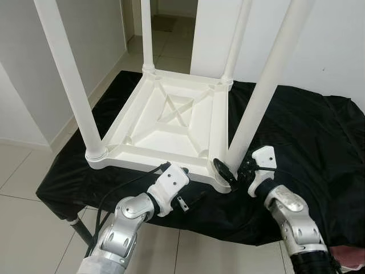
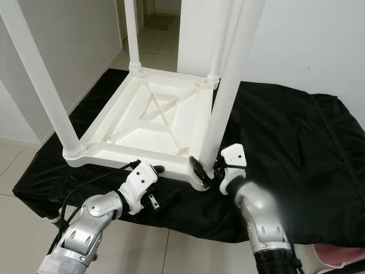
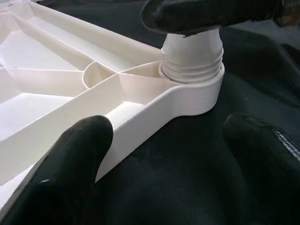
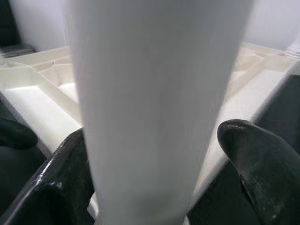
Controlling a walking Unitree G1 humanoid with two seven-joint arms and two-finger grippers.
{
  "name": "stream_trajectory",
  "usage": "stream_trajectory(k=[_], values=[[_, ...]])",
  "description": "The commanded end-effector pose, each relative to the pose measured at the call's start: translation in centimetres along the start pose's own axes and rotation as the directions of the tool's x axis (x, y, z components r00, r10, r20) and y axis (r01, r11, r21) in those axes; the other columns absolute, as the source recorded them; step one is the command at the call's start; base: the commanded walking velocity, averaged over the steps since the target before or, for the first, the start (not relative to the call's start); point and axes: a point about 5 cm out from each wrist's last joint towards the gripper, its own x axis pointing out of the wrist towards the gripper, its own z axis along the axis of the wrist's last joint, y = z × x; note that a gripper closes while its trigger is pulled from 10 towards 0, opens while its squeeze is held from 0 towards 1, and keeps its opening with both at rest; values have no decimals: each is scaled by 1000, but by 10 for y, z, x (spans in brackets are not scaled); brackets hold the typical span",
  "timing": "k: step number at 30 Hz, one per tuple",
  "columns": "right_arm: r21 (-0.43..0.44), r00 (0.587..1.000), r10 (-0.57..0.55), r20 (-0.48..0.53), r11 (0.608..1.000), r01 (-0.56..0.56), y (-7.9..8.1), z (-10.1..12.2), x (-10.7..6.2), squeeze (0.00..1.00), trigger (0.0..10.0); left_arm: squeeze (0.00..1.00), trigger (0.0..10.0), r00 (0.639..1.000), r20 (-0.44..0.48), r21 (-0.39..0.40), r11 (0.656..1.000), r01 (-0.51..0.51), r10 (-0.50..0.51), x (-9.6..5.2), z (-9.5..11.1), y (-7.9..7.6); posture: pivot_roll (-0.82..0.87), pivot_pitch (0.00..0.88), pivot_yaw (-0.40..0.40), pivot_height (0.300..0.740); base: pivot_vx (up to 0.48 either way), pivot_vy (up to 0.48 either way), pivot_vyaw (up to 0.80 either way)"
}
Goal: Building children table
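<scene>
Tabletop [image 1: 171, 123]: upside down on black-draped table [image 1: 319, 142].
Right gripper [image 1: 235, 171]: fingers straddle near-right leg [image 1: 259, 97], contact unclear.
Left gripper [image 1: 191, 197]: fingers apart, beside corner.
Risk: cross-threading, leg tilting.

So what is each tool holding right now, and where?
Right tool straddles the near-right leg at its base; contact unclear. Left tool is open, holding nothing.
</scene>
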Motion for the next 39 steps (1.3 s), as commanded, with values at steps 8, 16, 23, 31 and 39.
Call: stream_trajectory(k=[8, 16, 23, 31, 39], values=[[-46, 983, 163, -84, 985, -167, -3, -12, 7, 0, 1647, 0, 10000, 999, 24, 10, 999, -38, 38, 0, 6, 4, -9, 0, -34, 740, 0, 0, 0], [-23, 975, 193, -110, 980, -197, -5, -21, 3, 0, 0, 0, 10000, 998, 22, 1, 998, -58, 58, -2, 5, 3, -4, 0, -45, 740, 0, 0, 0], [-4, 978, 182, -96, 983, -184, -8, -19, 1, 0, 10000, 0, 10000, 998, 21, -7, 998, -61, 61, -2, 4, 2, -8, 0, -46, 740, 0, 0, 0], [14, 998, -42, -57, 999, 43, -11, -16, -3, 0, 10000, 0, 10000, 997, 26, -13, 997, -71, 71, -2, 5, 3, -20, 0, -35, 740, 0, 0, 0], [-10, 965, -254, -65, 967, 254, 4, -14, 0, 0, 10000, 0, 10000, 998, 28, -11, 998, -61, 61, -1, 6, 3, -36, 0, -23, 740, 0, 0, 0]])
